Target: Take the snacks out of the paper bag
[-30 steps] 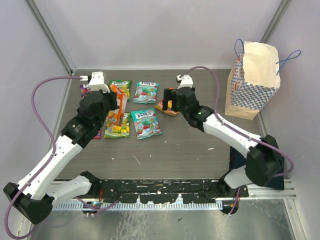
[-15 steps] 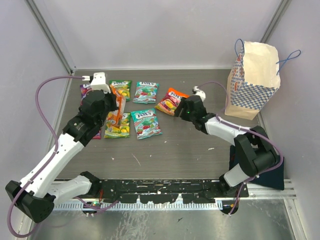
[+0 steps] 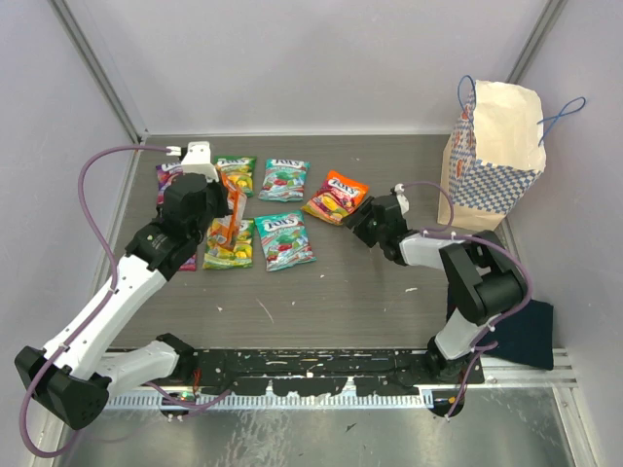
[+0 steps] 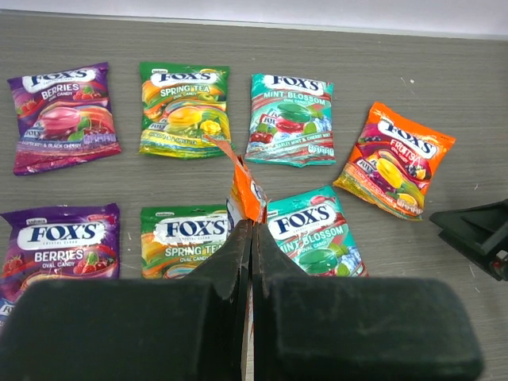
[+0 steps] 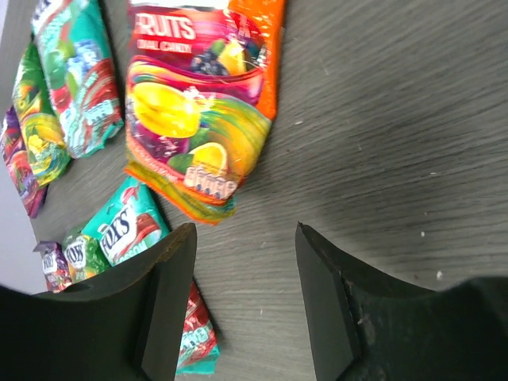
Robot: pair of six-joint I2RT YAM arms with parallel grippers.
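Several snack packets lie flat in two rows on the table: purple (image 4: pixel 63 119), green (image 4: pixel 184 111), teal (image 4: pixel 290 119) and orange (image 4: pixel 394 159) at the back, purple (image 4: pixel 59 246), green (image 4: pixel 186 238) and teal (image 4: pixel 313 238) in front. My left gripper (image 4: pixel 252 226) is shut on another orange packet (image 4: pixel 246 190), held edge-on above the front row (image 3: pixel 230 209). My right gripper (image 5: pixel 246 238) is open and empty, low over the table just right of the flat orange packet (image 5: pixel 198 103). The paper bag (image 3: pixel 492 161) stands upright at the back right.
A dark blue cloth (image 3: pixel 526 326) lies at the near right beside the right arm's base. Grey walls close in the table on three sides. The bag's blue cord handles (image 3: pixel 565 109) stick out near the right wall.
My right gripper has come down low beside the orange packet, which now lies flat on the table. The left arm has hardly moved.
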